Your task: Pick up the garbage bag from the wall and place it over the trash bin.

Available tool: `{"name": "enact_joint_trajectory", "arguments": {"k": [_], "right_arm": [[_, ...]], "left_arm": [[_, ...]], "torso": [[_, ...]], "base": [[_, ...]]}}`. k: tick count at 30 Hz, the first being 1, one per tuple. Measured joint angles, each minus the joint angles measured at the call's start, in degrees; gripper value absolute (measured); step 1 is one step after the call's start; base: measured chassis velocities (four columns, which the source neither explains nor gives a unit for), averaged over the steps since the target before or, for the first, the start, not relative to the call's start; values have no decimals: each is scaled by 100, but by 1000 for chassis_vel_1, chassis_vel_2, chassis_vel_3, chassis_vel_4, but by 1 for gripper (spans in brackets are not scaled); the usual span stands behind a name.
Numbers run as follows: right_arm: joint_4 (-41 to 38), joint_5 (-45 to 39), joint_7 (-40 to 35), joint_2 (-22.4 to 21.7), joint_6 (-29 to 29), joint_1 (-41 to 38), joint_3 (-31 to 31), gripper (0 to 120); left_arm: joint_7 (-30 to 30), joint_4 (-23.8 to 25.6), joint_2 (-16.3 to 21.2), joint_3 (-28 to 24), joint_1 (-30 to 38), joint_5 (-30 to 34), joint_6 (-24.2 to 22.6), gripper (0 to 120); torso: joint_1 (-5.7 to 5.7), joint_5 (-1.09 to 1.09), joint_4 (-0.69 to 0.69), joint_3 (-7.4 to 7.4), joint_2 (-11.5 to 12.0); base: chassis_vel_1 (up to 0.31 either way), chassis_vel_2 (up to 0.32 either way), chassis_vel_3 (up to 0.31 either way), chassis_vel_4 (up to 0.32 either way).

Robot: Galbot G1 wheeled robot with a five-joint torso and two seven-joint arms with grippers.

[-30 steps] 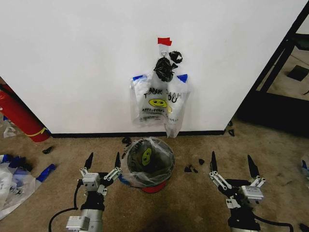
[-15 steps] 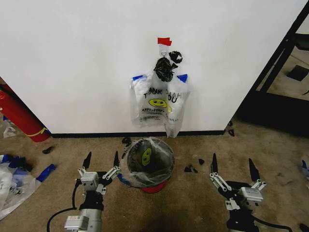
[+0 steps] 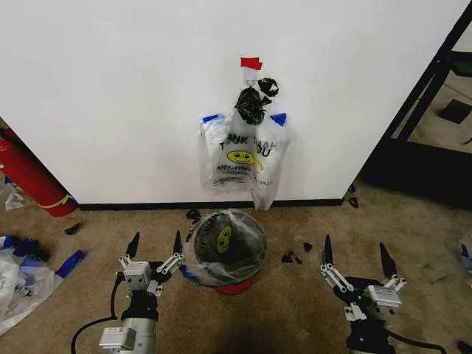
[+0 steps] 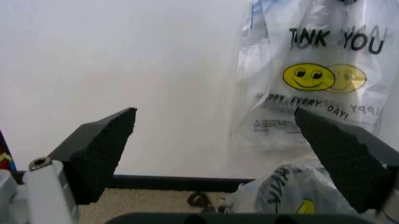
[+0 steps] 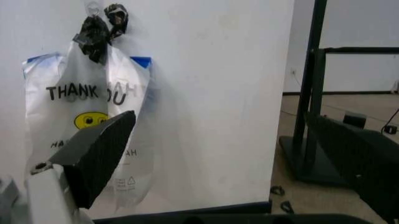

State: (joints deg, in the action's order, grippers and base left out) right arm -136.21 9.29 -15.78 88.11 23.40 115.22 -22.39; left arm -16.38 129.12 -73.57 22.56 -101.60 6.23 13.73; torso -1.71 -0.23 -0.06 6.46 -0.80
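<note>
1. The wall (image 3: 110, 96) is plain white with a narrow black baseboard (image 3: 147, 206) along the carpeted floor (image 3: 295, 310).
2. The garbage bag (image 3: 240, 158) hangs flat against the wall from a hook under a strip of red tape (image 3: 251, 63) — see-through plastic with a yellow smiley face, black lettering and blue trim at its upper corners. A small black knotted bundle (image 3: 252, 103) hangs at its top.
3. A red cylinder (image 3: 29, 177) with a yellow band leans at the wall, well off to the left.
4. The trash bin (image 3: 225, 251) stands on the floor just below the hanging bag, near the baseboard; a plastic liner with a smiley print already lies in it, and its red base shows at the bottom.
5. The left end effector (image 3: 155, 245) hovers well above the floor, just left of the bin — fingers spread wide, holding nothing.
6. The right end effector (image 3: 354, 253) hovers well above the floor, right of the bin and farther from it, also wide open and empty.
7. Small dark scraps (image 3: 291, 257) lie on the floor between the bin and the right end effector.
</note>
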Motion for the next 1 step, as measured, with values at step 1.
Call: {"name": "enact_joint_trajectory", "arguments": {"k": [1], "right_arm": [[6, -5, 0, 1, -3, -9, -4, 100]], "left_arm": [[-1, 4, 1, -4, -1, -5, -8, 100]], "torso": [[0, 0, 0, 0, 0]], "base": [[0, 0, 0, 0]]}}
